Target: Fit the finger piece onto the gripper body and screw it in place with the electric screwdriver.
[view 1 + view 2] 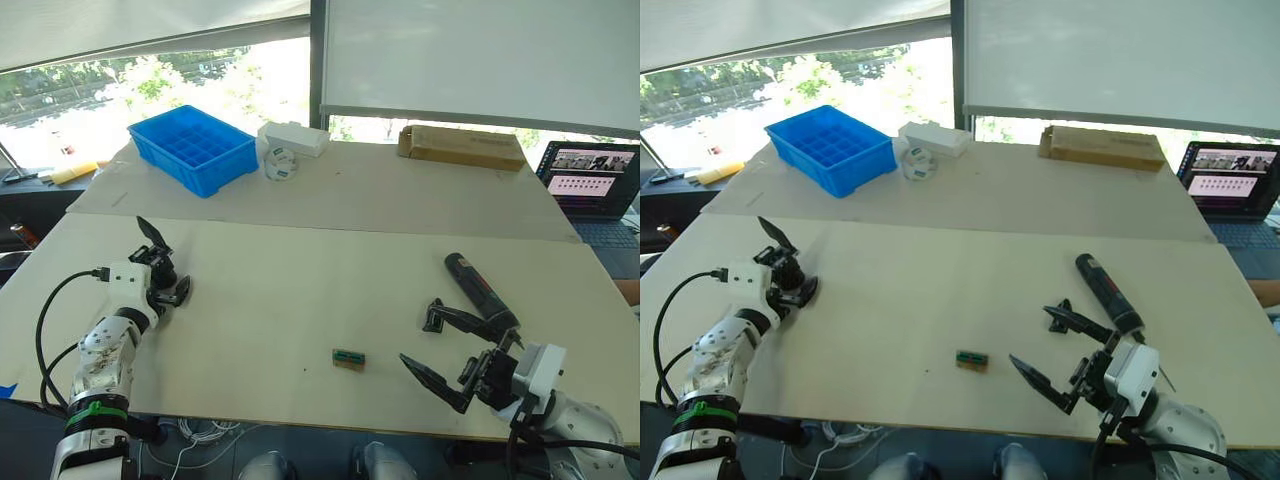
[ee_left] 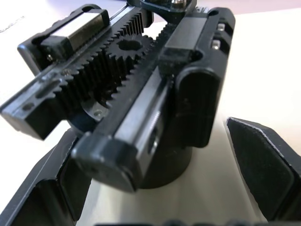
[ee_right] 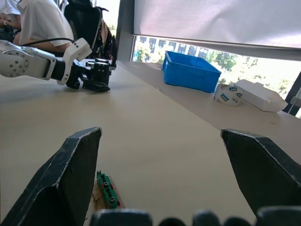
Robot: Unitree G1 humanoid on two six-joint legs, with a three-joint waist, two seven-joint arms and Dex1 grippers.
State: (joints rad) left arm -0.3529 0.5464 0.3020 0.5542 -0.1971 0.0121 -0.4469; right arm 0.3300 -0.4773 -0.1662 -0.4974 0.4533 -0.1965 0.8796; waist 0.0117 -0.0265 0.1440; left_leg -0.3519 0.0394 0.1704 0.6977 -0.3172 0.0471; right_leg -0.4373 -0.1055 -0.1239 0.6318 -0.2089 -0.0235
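Observation:
The gripper body, a squat black block with toothed racks and a gear on top, stands on the table at the left. My left gripper is open and straddles it; one finger stands clear of its side. The electric screwdriver, a long black cylinder, lies on the table at the right. My right gripper hovers open and empty just in front of the screwdriver's near end. The finger piece is on the table just beyond my right gripper's far finger.
A small green-topped brown block lies near the front edge, left of my right gripper. At the back stand a blue bin, a white box, a tape roll, a cardboard box and a laptop. A person sits beyond the left side.

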